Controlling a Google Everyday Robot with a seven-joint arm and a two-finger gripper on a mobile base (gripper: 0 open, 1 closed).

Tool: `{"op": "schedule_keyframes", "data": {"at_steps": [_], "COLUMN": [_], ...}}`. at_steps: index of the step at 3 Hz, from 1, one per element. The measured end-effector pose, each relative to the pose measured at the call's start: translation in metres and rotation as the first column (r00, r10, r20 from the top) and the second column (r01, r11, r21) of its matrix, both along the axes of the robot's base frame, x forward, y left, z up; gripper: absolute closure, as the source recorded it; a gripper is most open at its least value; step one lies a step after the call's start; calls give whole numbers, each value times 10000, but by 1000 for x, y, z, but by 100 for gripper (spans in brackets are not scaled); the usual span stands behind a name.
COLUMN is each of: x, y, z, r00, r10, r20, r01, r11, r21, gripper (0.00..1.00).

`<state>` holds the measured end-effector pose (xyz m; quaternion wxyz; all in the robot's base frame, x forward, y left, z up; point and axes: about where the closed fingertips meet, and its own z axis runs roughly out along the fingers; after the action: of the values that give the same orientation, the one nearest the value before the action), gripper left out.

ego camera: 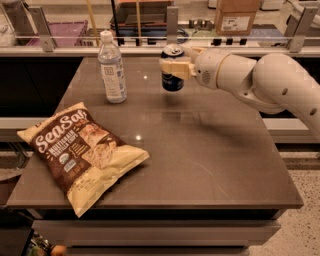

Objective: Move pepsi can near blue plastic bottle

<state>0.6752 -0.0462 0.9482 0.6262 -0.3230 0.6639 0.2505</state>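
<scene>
The pepsi can [172, 81], dark blue with a silver top, hangs a little above the far middle of the brown table [200, 155]. My gripper [175, 66] is shut on the can's upper part, and the white arm [250, 80] reaches in from the right. The blue plastic bottle [112, 67], clear with a white cap and pale label, stands upright at the far left of the table. The can is about a hand's width to the right of the bottle.
A brown and cream SeaSalt chip bag [82, 152] lies flat at the front left of the table. A rail with metal posts [172, 22] and a cardboard box [237, 15] stand behind the table's far edge.
</scene>
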Motion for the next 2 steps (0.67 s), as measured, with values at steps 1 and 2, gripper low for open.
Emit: {"op": "schedule_keyframes", "data": {"at_steps": [1, 2], "x": [-21, -33], "y": [19, 38], "z": [-16, -26], "r00": [9995, 9982], "r10": [-106, -96], "r20": [-308, -592], "r01": [113, 112], "r11": [9996, 9996], "r21": [240, 267], "gripper": [100, 100]}}
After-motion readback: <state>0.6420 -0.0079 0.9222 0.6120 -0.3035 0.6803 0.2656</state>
